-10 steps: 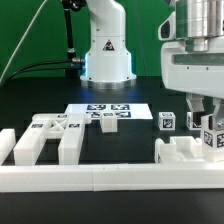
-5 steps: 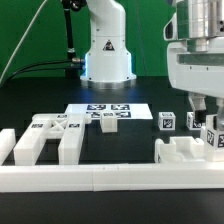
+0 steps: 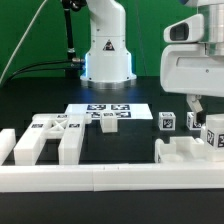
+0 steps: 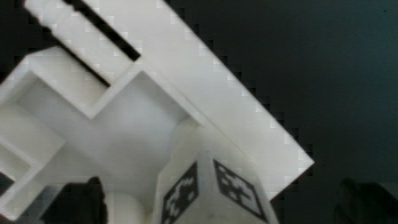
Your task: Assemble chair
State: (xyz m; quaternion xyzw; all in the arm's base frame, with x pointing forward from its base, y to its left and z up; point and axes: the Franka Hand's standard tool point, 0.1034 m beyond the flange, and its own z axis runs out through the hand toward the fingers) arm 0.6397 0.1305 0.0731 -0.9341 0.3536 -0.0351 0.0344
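Chair part (image 3: 212,136) just below jaws

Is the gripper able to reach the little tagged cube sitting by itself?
Probably yes. The small tagged cube stands alone on the black table, nothing covering it, and the gripper hangs above, just toward the exterior view's right.

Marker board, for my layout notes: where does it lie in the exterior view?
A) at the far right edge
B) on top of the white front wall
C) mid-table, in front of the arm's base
C: the marker board lies flat mid-table, just before the arm's base.
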